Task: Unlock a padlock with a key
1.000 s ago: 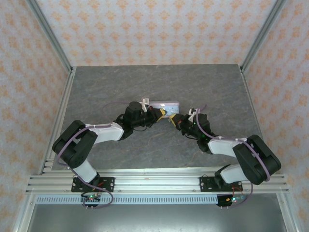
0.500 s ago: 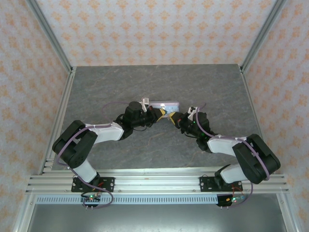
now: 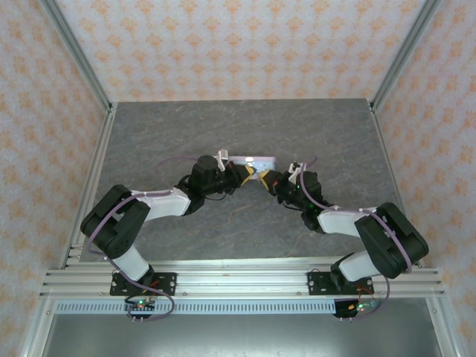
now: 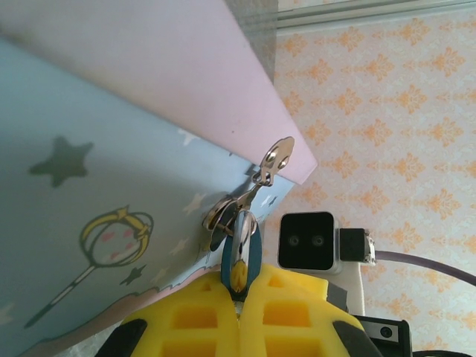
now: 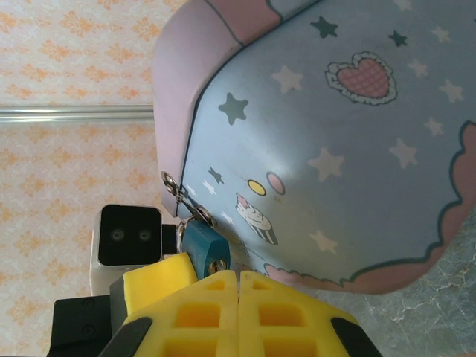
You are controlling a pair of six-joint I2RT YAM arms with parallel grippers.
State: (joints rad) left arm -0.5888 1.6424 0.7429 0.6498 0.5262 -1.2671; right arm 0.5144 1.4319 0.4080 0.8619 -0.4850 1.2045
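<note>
The padlock (image 4: 242, 253), a small blue body with a shiny face, hangs from the metal hasp (image 4: 275, 158) of a pale-blue cartoon tin (image 3: 253, 158). My left gripper (image 4: 239, 297) is shut on the padlock's lower end, its yellow fingers pressed together around it. In the right wrist view the padlock (image 5: 199, 242) shows teal with a brassy keyhole. My right gripper (image 5: 238, 277) is shut, its tips right beside that keyhole. The key is hidden. From above, the left gripper (image 3: 248, 172) and the right gripper (image 3: 265, 178) meet at the tin's near edge.
The tin (image 5: 335, 149) sits mid-table on the grey stone-look surface (image 3: 186, 134), tipped up at the grippers. Metal frame posts and patterned walls close in the table on three sides. Each wrist view shows the other arm's camera housing (image 4: 306, 239) close by.
My right gripper has crept a little up and toward the tin and the left gripper. The left arm has hardly moved.
</note>
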